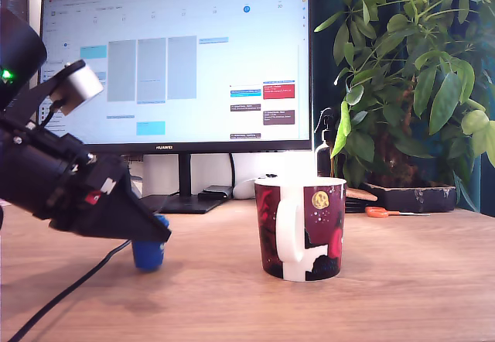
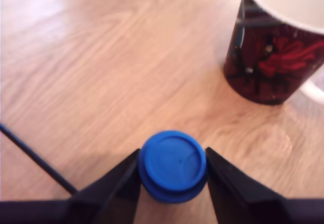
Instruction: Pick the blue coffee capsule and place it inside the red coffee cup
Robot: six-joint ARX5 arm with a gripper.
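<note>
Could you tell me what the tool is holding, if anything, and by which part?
The tool flanks the blue capsule at its rim sides; the capsule stands on the table, firm grip unconfirmed.

— How does the black ARX5 arm [image 1: 54,176] sit?
— Low at the exterior view's left, sloping down toward the desk.
— And its black two-fingered gripper [image 2: 172,169]?
— Both fingers [image 2: 117,183] press against the small deep-blue plastic capsule [image 2: 172,165], clamped from either side.
</note>
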